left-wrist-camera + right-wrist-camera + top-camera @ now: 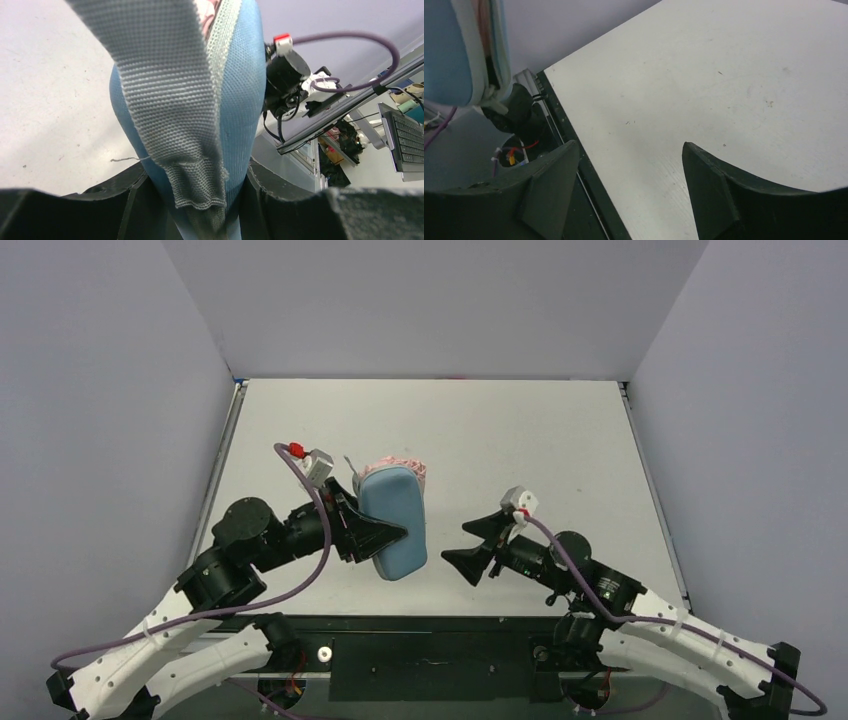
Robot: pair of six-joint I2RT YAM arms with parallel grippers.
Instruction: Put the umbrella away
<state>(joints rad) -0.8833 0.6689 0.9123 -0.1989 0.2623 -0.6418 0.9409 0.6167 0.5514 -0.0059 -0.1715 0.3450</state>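
Grey woven strap (165, 90) of the light blue oblong case (395, 520) drapes toward the left gripper (197, 200), which pinches the case's near end, the pale salmon-pink umbrella (400, 462) bulging from the end beyond its grip faces away from the robot, the case's side toward the spread, empty right gripper (462, 543).

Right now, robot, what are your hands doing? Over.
Left hand shut on blue case. Right hand open, empty. Umbrella in case, pink fabric poking out the far end. Nothing blocking seen. Over.
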